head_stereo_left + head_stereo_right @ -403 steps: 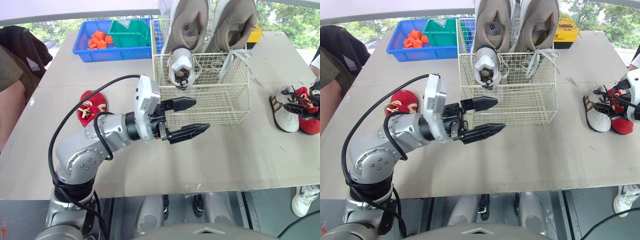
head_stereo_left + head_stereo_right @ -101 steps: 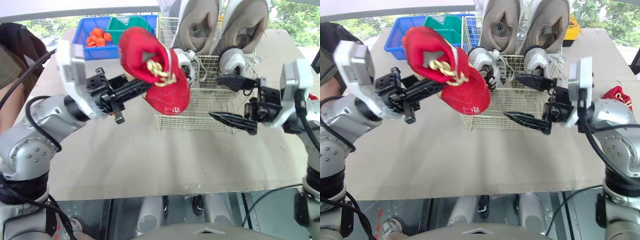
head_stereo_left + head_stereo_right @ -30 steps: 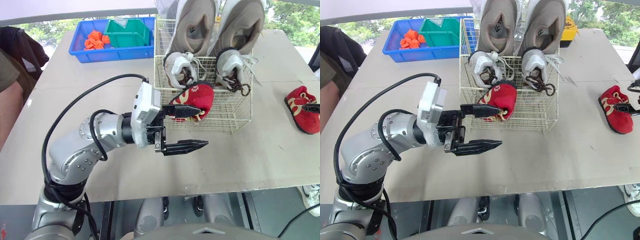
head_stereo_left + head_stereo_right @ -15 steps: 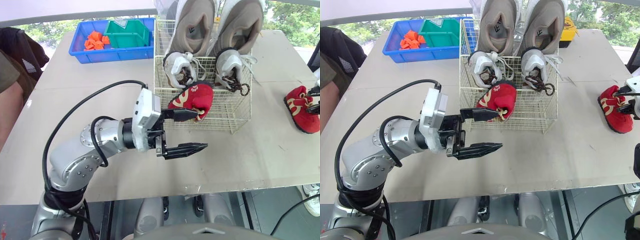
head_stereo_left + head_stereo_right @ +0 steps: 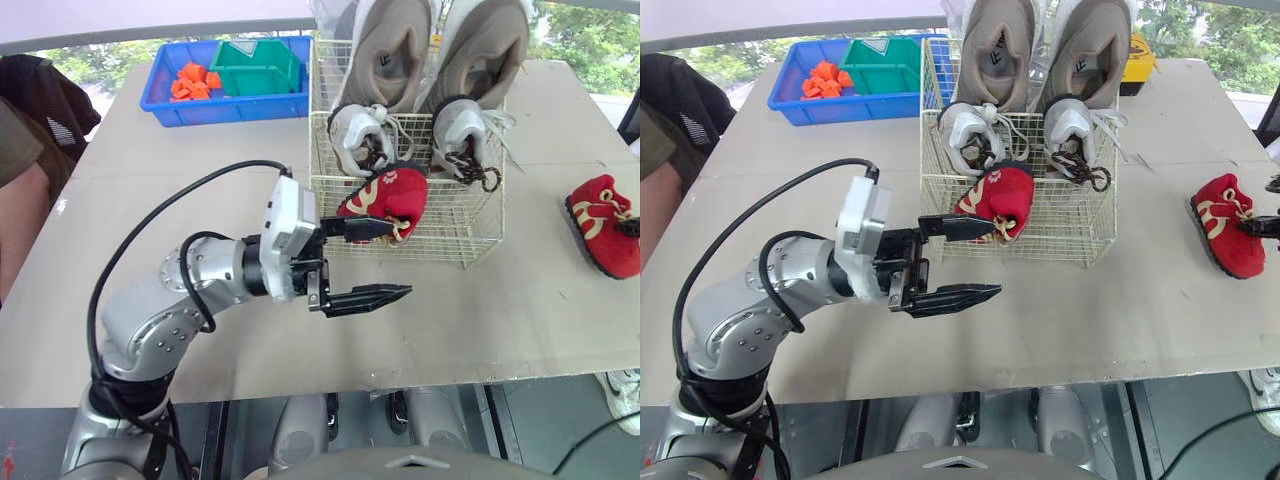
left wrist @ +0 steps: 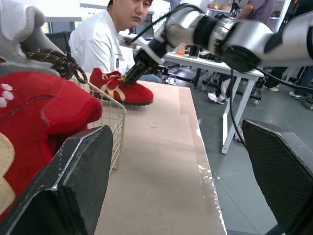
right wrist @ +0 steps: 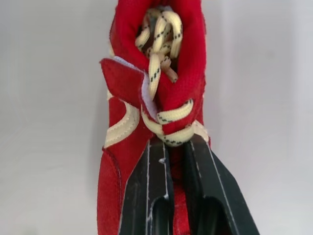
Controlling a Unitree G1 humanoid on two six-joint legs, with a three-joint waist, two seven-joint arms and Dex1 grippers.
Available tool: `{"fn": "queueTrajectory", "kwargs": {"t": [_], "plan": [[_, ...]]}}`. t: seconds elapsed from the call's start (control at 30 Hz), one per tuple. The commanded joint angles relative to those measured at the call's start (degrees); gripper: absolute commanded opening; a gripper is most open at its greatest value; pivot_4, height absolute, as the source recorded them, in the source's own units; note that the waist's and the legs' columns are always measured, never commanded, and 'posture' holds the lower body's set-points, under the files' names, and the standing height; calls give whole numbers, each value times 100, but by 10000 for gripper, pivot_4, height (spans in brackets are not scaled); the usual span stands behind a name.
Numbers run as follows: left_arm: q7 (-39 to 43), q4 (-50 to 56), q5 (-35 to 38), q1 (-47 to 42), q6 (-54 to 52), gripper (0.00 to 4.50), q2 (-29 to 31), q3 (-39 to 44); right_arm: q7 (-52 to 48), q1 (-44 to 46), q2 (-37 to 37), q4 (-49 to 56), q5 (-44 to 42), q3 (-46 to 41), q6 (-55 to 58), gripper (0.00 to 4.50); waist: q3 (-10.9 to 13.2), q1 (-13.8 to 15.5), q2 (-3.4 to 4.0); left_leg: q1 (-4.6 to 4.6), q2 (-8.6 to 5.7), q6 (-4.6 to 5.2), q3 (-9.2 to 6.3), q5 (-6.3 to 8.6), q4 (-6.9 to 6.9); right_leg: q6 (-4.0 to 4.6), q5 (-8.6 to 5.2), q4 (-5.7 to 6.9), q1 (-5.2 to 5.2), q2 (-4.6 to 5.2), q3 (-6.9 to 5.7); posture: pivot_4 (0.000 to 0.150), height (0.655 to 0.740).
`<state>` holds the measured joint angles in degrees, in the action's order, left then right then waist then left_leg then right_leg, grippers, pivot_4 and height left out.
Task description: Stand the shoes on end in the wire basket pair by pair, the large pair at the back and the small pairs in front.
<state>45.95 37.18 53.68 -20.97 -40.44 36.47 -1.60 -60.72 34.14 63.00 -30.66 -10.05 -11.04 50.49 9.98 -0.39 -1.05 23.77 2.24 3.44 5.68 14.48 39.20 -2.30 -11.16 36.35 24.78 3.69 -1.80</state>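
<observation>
Right hand (image 7: 176,145) on one red shoe (image 5: 1220,222); five more in wire basket (image 5: 1080,236).

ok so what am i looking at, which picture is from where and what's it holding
A two-armed humanoid robot tidying shoes. The two wide pictures come from its head, looking down on a table; the other two from cameras on its wrists. A wire basket holds a large grey pair, a small white pair and one red shoe. The left fingers are open, holding nothing. The right fingers are shut on the second red shoe, lying on the table to the right. A blue tray sits at the back.
</observation>
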Motion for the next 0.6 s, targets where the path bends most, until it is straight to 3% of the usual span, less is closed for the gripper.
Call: {"fn": "queueTrajectory", "kwargs": {"t": [0.03,0.13,0.2,0.3,0.47,0.6], "plan": [[75,9,130,-73,88,45000,-23,139,304,-643,-63,1730,-680,-1317,857,644,-1,-6,1,-2,0,0,0,0,0,-1,0,4,0,0,1,1500,7400],[41,-33,297,-81,25,45000,-44,241,646,-1314,-837,3462,-1333,-2651,1020,644,-1,-8,0,-4,0,12,-4,7,2,-18,-11,14,0,0,-2,1500,7400],[-24,-42,422,-72,-13,45000,-67,331,902,-1277,-1808,4513,-2405,-3767,1050,644,-1,-12,0,-5,0,18,-10,12,3,-23,-14,18,0,-1,-6,1500,7400],[-68,-33,481,-10,-3,45000,-33,427,1597,-1316,-2847,5932,-3548,-4420,1154,644,1,-7,10,-6,1,18,-15,12,4,-24,-14,27,0,-2,-7,1500,7400],[-1,-30,415,240,92,45000,44,587,3161,-1461,-4109,7782,-4458,-3752,577,644,-1,-24,7,-6,2,18,-15,12,4,-19,-16,30,0,2,-8,1500,7400],[6,-90,498,360,112,45000,44,714,3949,-2059,-4679,8570,-3505,-2362,-169,644,-1,-12,7,-5,2,17,-14,12,3,-2,-25,34,4,4,-8,1500,7400]]}}
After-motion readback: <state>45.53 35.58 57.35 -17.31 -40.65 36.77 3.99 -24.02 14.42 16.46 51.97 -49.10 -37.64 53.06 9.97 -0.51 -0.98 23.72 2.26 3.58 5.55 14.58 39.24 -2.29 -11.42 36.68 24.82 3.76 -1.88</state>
